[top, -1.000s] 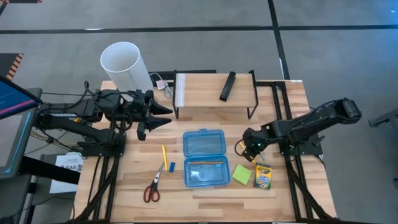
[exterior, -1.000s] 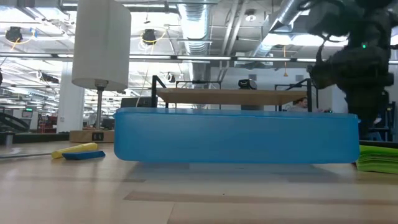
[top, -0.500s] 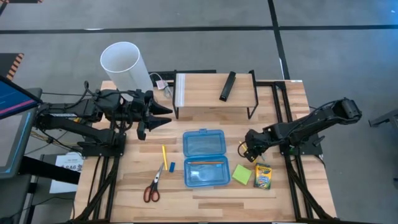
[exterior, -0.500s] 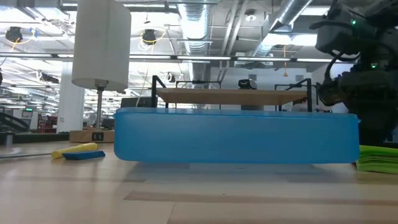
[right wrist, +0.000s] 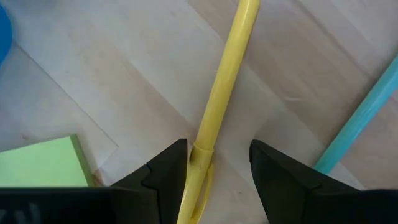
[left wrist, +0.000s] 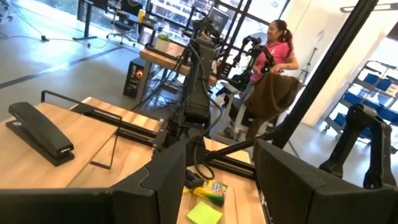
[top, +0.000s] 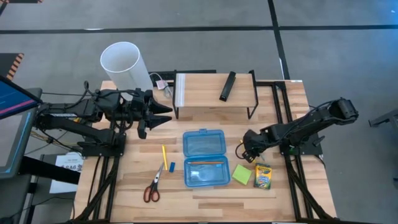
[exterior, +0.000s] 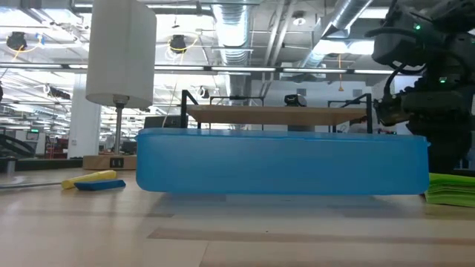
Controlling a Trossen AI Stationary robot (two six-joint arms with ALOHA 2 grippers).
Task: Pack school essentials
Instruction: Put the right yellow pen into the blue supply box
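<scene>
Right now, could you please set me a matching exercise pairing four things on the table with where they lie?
1. scissors
2. crayon box
3. black bar
4. yellow pen

A. on the raised shelf
B. between the right gripper's open fingers
C. beside the green sticky pad
D. at the table's front left

Pairs: 1-D, 2-C, 3-A, 4-B

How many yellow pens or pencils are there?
2: one yellow pencil left of the blue case, one yellow pen between the right gripper's open fingers. Others may be hidden.
</scene>
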